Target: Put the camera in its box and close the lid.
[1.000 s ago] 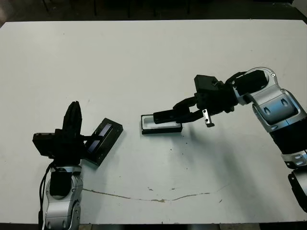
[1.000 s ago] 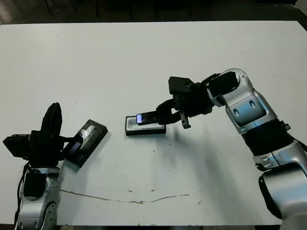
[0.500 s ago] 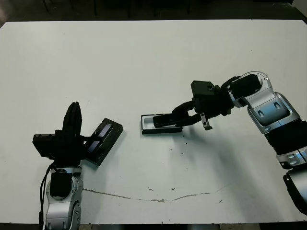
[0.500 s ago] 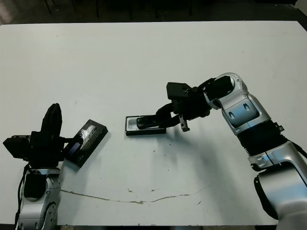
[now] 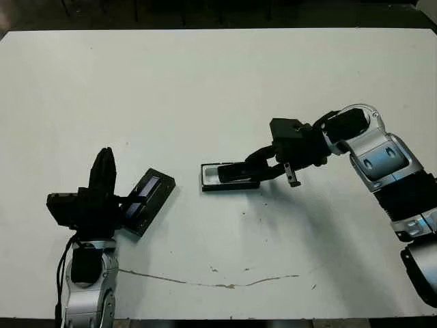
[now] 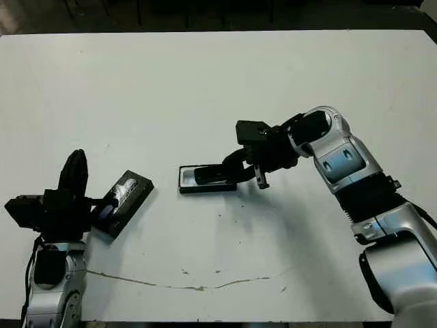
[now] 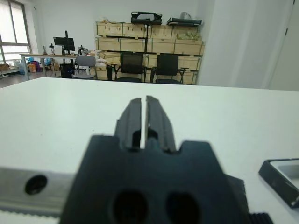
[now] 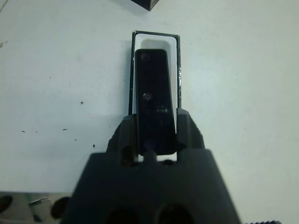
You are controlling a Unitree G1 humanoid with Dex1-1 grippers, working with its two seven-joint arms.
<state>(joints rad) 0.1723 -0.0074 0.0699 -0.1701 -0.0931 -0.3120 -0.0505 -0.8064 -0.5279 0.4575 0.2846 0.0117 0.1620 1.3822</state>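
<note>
The box (image 5: 209, 177), a shallow black tray with white lining, lies near the table's middle. The dark camera (image 8: 154, 93) lies lengthwise in it, tilted slightly, its near end held between the fingers (image 8: 125, 134) of my right gripper (image 5: 251, 166), which is shut on it. The flat black lid (image 5: 146, 201) rests on the table to the left, showing a pale bluish strip. My left gripper (image 5: 103, 176) points level, forward over the table, just left of the lid, fingers shut on nothing (image 7: 144, 114), not touching it.
A thin dark crack (image 5: 218, 281) runs along the white table near its front edge. Beyond the table's far edge the left wrist view shows chairs (image 7: 131, 65) and shelves of boxes.
My right gripper has lowered the camera from above the box down into it. The camera's bluish patch no longer shows. The left arm and lid stayed put.
</note>
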